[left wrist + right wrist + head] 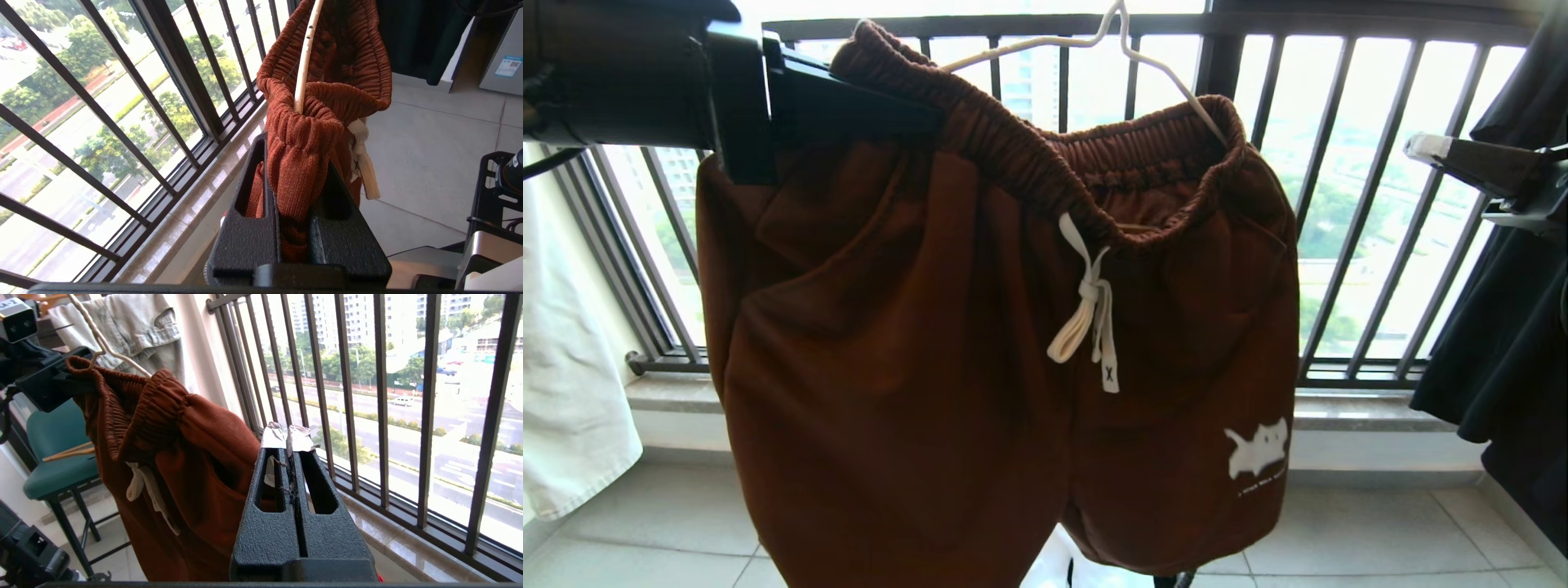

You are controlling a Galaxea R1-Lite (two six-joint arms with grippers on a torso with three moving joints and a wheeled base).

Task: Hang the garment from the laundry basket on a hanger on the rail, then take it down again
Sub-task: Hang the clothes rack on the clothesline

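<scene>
The garment [980, 351], rust-brown shorts with a white drawstring and a white animal print, hangs in mid-air in front of the window. The thin cream-white hanger [1111, 41] runs through its waistband, with one arm emerging on each side. My left gripper [935, 122] reaches in from the upper left and is shut on the gathered waistband. The left wrist view shows the garment [347, 61] bunched between the jaws of the left gripper [296, 151], with the hanger wire [305, 61] rising beyond. My right gripper [1421, 147] [287, 437] is shut and empty, to the garment's right. The rail and laundry basket are out of view.
The black barred window railing [1347, 204] stands close behind the shorts, above a stone sill. A white cloth [564, 367] hangs at the left and a dark garment [1519, 327] at the right. A pale denim garment [135, 330] and a teal chair [57, 457] show beyond the left arm.
</scene>
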